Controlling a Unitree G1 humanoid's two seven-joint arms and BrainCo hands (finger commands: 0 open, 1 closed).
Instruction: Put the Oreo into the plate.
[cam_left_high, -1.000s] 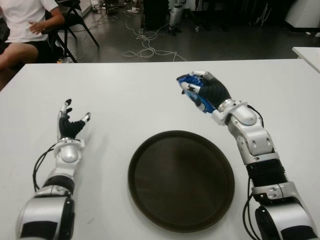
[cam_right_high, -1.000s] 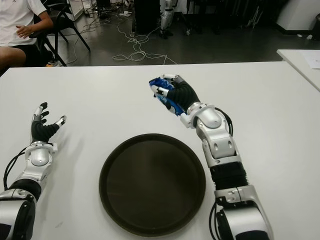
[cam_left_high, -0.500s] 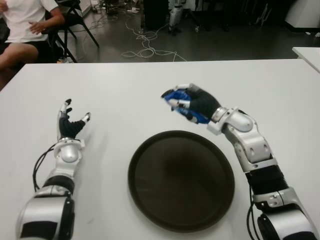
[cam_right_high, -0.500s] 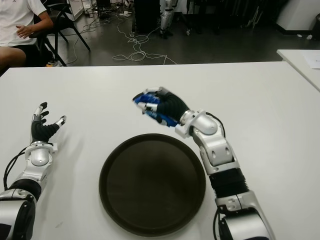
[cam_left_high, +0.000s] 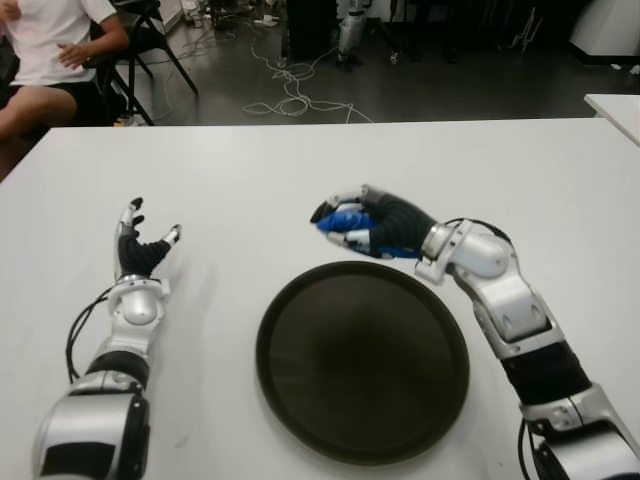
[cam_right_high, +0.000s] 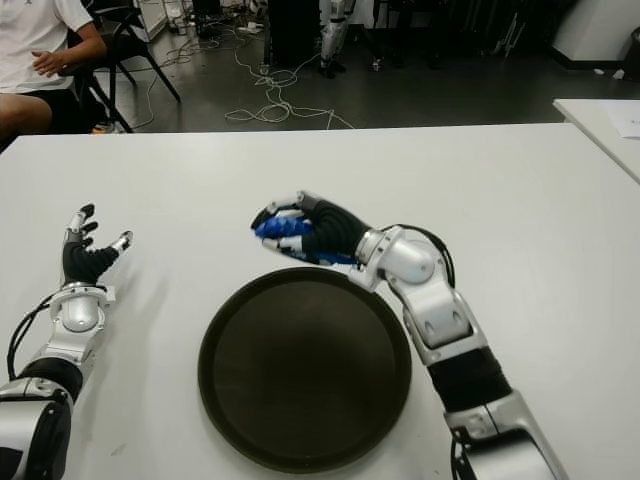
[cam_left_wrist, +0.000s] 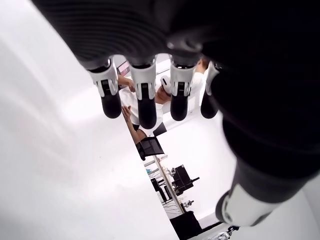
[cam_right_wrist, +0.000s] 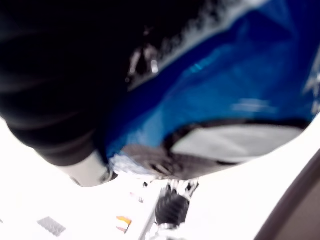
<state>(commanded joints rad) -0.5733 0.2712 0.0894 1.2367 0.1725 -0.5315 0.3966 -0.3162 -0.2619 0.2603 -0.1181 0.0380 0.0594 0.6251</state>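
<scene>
Blue Oreo pack (cam_left_high: 345, 219) is clamped in the right hand (cam_left_high: 375, 224), fingers (cam_right_high: 285, 243) curled around it. Right wrist view is filled with blue wrapper (cam_right_wrist: 240, 85) pressed against the palm. Hand and pack sit just beyond the far rim of the plate (cam_left_high: 290, 310), toward its left half, above the white table (cam_left_high: 250, 170); cannot tell whether they touch the tabletop. Plate is dark, round, nothing on it. Right forearm runs along the plate's right side, back toward the robot.

Left hand (cam_left_high: 140, 250) is well to the left of the plate, fingers (cam_left_wrist: 145, 100) spread and relaxed, holding nothing.

Person (cam_left_high: 50, 50) seated on a chair beyond the table's far left corner. Cables (cam_left_high: 290, 95) lie on the floor behind the table.
</scene>
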